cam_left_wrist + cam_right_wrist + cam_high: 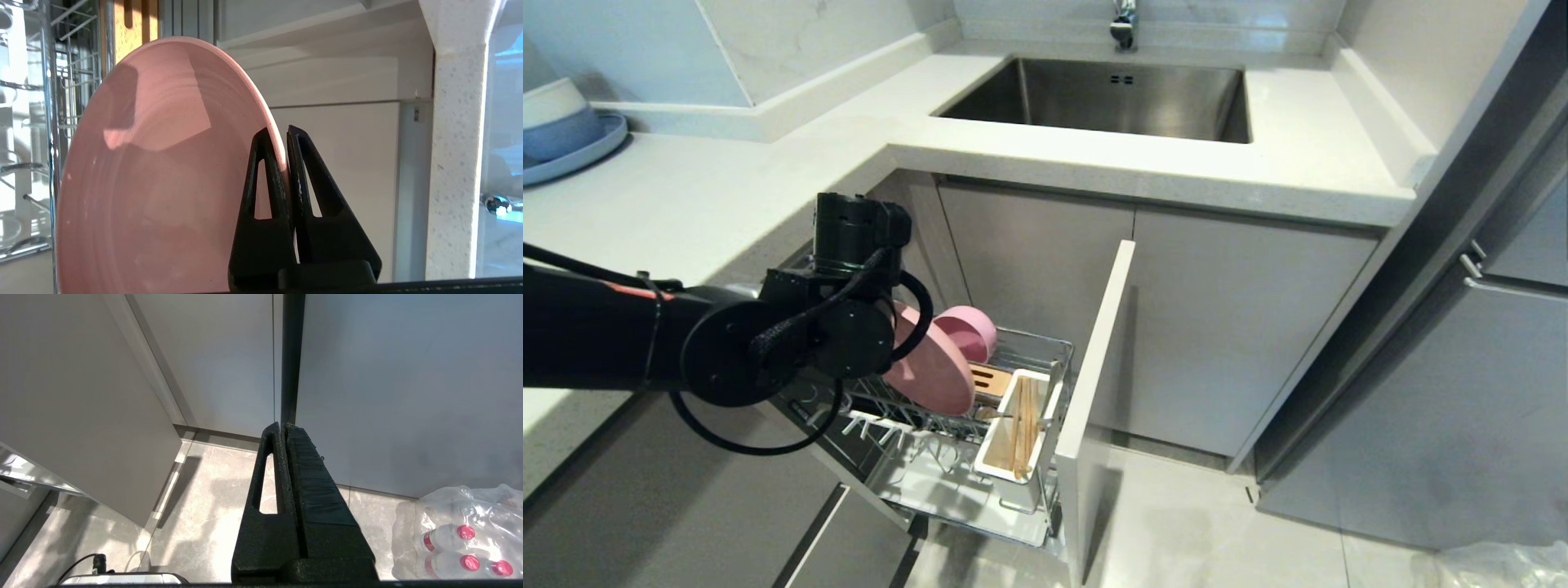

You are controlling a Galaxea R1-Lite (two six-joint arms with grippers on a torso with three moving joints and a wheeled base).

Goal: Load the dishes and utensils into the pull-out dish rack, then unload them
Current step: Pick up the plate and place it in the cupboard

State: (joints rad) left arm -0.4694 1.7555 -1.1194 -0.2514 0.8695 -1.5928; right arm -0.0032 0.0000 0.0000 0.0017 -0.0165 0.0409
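The left claw (286, 134), two black wedge-shaped fingers with triangular cut-outs, is clenched on the rim of the pink plate (163, 171), one finger on each face. The plate is round, glossy, faintly ringed with concentric marks, and stands on edge, tilted, over the middle of the pull-out dish rack (980, 457). Just behind it, toward the rack's far side, the smaller pink bowl (970, 328) lies on its side, smooth and rounded. The rack is a chrome wire basket with upright prongs, a slotted wooden bar (990, 380) and a glossy white drip tray (947, 482) beneath; its flat grey door front (1098, 392) closes the outer end. Against that front stands the white rectangular utensil holder (1005, 457), carrying thin pale-wood chopsticks (1021, 433); the fork cannot be made out. The right claw (284, 426), ribbed black fingers pressed together and gripping nothing, hangs over the tiled floor (204, 490) beside shrink-wrapped bottles (457, 539).
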